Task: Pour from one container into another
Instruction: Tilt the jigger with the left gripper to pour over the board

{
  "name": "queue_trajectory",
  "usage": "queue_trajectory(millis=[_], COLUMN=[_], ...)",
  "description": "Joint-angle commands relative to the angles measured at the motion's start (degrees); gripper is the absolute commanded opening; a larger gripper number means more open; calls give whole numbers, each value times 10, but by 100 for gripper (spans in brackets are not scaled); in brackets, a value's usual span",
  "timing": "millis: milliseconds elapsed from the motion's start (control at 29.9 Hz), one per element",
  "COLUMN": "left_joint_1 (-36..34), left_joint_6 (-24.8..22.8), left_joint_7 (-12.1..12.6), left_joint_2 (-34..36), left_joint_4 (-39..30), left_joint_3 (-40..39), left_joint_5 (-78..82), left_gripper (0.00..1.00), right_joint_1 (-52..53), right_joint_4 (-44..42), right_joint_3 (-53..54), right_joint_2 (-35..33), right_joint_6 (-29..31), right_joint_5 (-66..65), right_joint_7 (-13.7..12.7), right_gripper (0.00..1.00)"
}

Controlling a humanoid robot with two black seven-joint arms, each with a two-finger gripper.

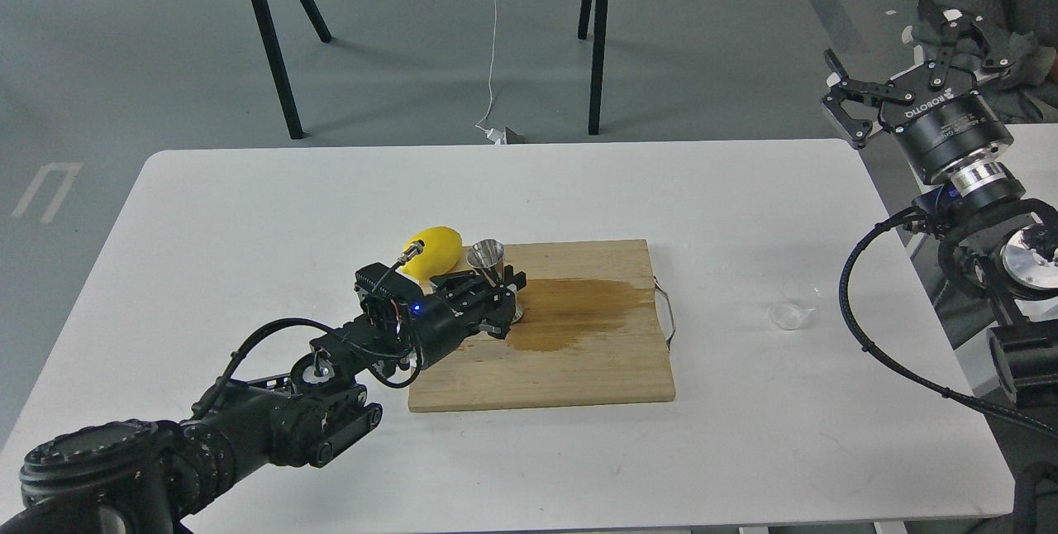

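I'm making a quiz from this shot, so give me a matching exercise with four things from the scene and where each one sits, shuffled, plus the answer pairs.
Things:
1. lemon
2. jigger
3. clear cup
4. right tool

Places:
A. on the white table right of the cutting board
B. raised beyond the table's right edge, fingers spread
C. at the board's back-left corner
D. gripped by the left tool

Pairs: 1-C, 2-D, 3-A, 4-B
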Motion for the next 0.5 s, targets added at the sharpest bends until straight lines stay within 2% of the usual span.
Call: queue_trajectory(millis=[0,268,468], left_joint_1=[0,0,12], left_joint_6=[0,0,-3], left_joint_7=[0,0,0], left_joint_2=[0,0,0], left_joint_4=[-2,-10,-58], left_joint_3=[0,-1,0], left_joint_5=[-1,-1,-1], left_gripper=[15,17,33], right_joint_1=[-1,-3,-3], right_joint_4=[0,0,0], right_joint_3=[-1,-1,-1], right_joint_2=[0,0,0], right_joint_6=[0,0,0], right_joint_5=[0,0,0], right_joint_7=[0,0,0], right_gripper=[99,99,99])
